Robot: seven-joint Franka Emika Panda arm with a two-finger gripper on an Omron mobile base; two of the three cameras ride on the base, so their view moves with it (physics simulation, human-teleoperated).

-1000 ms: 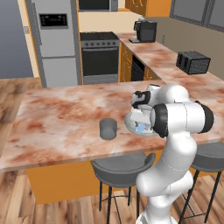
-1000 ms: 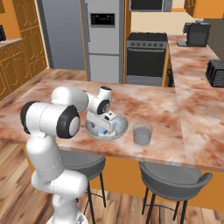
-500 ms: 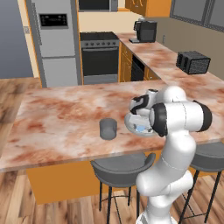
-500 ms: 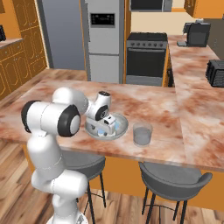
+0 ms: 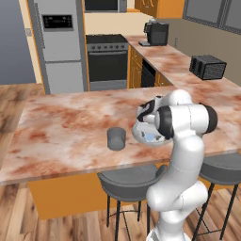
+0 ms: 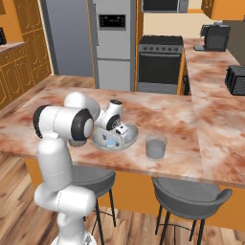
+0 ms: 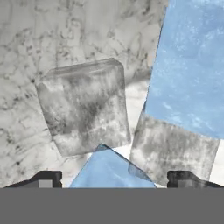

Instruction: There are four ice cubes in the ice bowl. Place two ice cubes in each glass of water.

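Gripper (image 7: 113, 179): down inside the ice bowl (image 6: 130, 139), finger tips spread wide, one pale blue ice cube (image 7: 111, 168) lying between them, not yet pinched.
Other ice cubes: a large blue one (image 7: 190, 70) close on the right of the hand view; two greyer translucent ones (image 7: 85, 107) just ahead, crowding the target.
Glasses of water: one tumbler (image 6: 156, 146) just beside the bowl; the second (image 5: 116, 139) near the bowl's other side.
Handling, as judged: centre on the near cube, close gently, lift straight up.
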